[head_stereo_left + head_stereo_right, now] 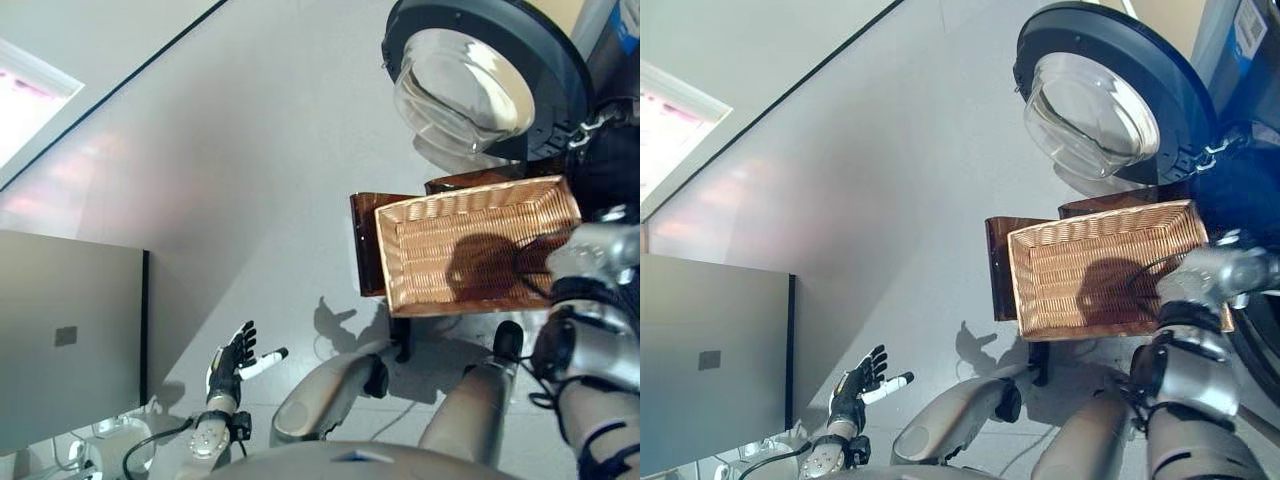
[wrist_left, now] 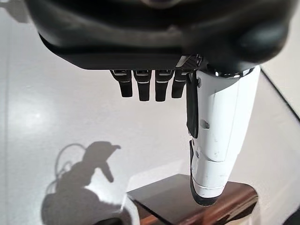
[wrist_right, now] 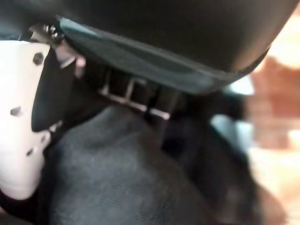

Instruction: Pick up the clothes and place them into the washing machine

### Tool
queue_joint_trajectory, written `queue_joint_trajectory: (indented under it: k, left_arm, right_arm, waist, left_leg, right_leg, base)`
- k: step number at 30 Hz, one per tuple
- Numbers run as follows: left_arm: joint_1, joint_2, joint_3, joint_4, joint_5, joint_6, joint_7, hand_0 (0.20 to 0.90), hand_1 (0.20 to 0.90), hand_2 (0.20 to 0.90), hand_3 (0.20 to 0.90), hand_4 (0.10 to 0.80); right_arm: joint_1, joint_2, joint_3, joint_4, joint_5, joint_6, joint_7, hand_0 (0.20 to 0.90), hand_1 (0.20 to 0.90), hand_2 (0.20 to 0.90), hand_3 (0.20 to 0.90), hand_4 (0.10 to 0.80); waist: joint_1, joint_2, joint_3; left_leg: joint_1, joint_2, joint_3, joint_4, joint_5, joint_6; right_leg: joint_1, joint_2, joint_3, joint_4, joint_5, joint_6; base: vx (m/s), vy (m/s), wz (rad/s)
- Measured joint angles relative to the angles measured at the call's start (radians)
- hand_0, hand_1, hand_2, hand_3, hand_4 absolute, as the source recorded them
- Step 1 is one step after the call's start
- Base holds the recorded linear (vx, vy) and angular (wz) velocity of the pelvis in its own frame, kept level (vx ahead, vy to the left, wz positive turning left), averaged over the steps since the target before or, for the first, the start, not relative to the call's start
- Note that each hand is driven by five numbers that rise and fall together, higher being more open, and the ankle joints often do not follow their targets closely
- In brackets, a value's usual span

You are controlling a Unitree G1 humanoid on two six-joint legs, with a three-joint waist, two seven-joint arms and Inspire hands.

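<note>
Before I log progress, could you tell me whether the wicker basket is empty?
Empty: the basket shows only bare weave and a shadow; dark cloth is in the right hand.

silver-grey arms, dark left hand [image 1: 232, 362] with black fingers [image 2: 140, 88], white-covered thumb, dark right hand [image 3: 140, 42]

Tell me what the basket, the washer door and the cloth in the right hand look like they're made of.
Basket: woven wicker or rattan, honey-tan, its ribbed weave plainly visible. Washer door: clear domed window, glass or plastic, with glints, set in a dark matte ring, probably plastic. Cloth: dark, matte fabric with a fine weave, lying against the right robot hand; the fibre can't be told.
</note>
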Motion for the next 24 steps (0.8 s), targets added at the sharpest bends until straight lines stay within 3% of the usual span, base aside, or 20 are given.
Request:
queue_joint_trajectory:
  k: [7, 11, 15, 18, 20, 24]
  left_arm:
    - [0.000, -0.001, 0.000, -0.007, -0.005, -0.004, 0.003, 0.900, 0.900, 0.900, 0.900, 0.800]
    - [-0.002, -0.001, 0.006, -0.010, -0.010, -0.005, 0.007, 0.900, 0.900, 0.900, 0.900, 0.800]
    - [-0.005, 0.005, 0.028, -0.015, -0.009, -0.010, 0.025, 0.900, 0.900, 0.900, 0.900, 0.800]
    - [-0.005, 0.007, 0.080, -0.008, -0.005, -0.016, 0.039, 0.900, 0.900, 0.900, 0.900, 0.800]
    - [-0.006, 0.008, 0.118, -0.001, 0.006, -0.017, 0.056, 0.900, 0.900, 0.900, 0.900, 0.800]
    - [-0.005, 0.010, 0.135, 0.002, 0.017, -0.017, 0.073, 0.900, 0.900, 0.900, 0.900, 0.800]
  right_arm:
    - [-0.024, -0.064, 0.027, -0.053, -0.168, 0.047, -0.096, 0.200, 0.200, 0.200, 0.200, 0.300]
    - [-0.023, -0.058, 0.010, -0.055, -0.201, 0.067, -0.127, 0.200, 0.200, 0.200, 0.200, 0.300]
    - [-0.019, -0.040, 0.005, -0.055, -0.215, 0.093, -0.159, 0.200, 0.200, 0.200, 0.200, 0.300]
    - [-0.019, -0.015, 0.011, -0.053, -0.222, 0.135, -0.156, 0.200, 0.200, 0.200, 0.200, 0.300]
    - [-0.016, -0.006, 0.033, -0.050, -0.238, 0.162, -0.145, 0.200, 0.200, 0.200, 0.200, 0.300]
    - [-0.015, 0.009, 0.032, -0.050, -0.267, 0.179, -0.133, 0.200, 0.200, 0.200, 0.200, 0.300]
  waist:
    - [-0.020, 0.007, 0.028]
    - [-0.024, -0.018, 0.049]
    - [-0.025, -0.064, 0.086]
    - [-0.017, -0.091, 0.106]
    - [-0.016, -0.103, 0.116]
    - [-0.016, -0.121, 0.129]
  left_leg:
    - [-0.026, -0.003, 0.036, 0.003, -0.004, 0.014]
    - [-0.033, -0.003, 0.045, 0.031, -0.020, 0.033]
    - [-0.110, 0.004, 0.046, 0.247, -0.127, 0.038]
    - [-0.170, 0.039, 0.061, 0.428, -0.226, 0.037]
    - [-0.215, 0.068, 0.066, 0.538, -0.281, 0.034]
    - [-0.249, 0.089, 0.066, 0.622, -0.325, 0.032]
  right_leg:
    - [-0.052, 0.005, 0.045, 0.014, 0.004, 0.004]
    - [-0.064, 0.007, 0.062, 0.034, -0.006, 0.006]
    - [-0.118, 0.009, 0.087, 0.179, -0.069, -0.004]
    - [-0.157, 0.032, 0.095, 0.292, -0.114, -0.004]
    - [-0.184, 0.056, 0.101, 0.363, -0.153, -0.019]
    - [-0.211, 0.073, 0.110, 0.434, -0.186, -0.019]
  base:
    - [-0.016, -0.024, -0.13]
    - [-0.011, -0.052, -0.10]
    - [-0.017, -0.111, -0.10]
    - [-0.023, -0.103, -0.23]
    - [0.004, -0.091, -0.14]
    - [0.024, -0.042, -0.06]
